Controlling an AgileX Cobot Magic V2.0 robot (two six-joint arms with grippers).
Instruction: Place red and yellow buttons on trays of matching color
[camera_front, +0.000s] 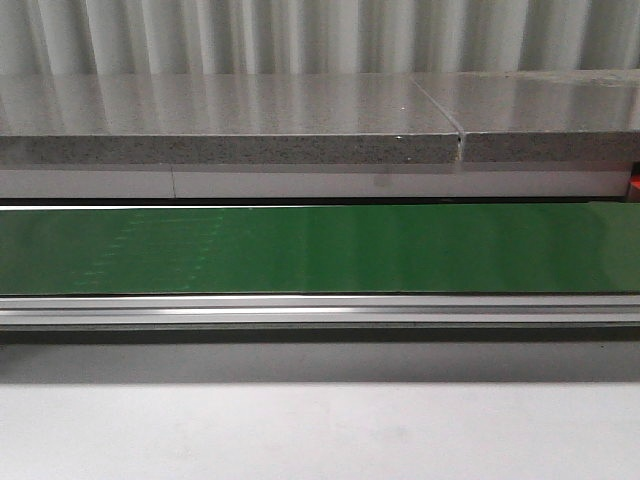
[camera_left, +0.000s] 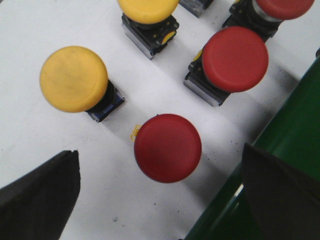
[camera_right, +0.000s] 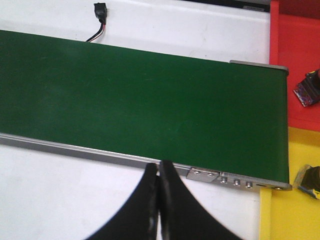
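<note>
Red button (camera_left: 168, 148) sits between the spread left pincer (camera_left: 160, 195) fingers; judged pick pending: descend, close. Right pincer (camera_right: 159, 200) pressed together beside conveyor belt (camera_right: 140, 95).

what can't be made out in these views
- Left wrist view: two buttons, one yellow and one red, are cut off by the frame edge.
- Right wrist view: the red tray and yellow tray run off the frame; the items on them are only partly shown.
- Front view: neither tool and no buttons appear, and only a sliver of the red tray shows at the right edge.
</note>
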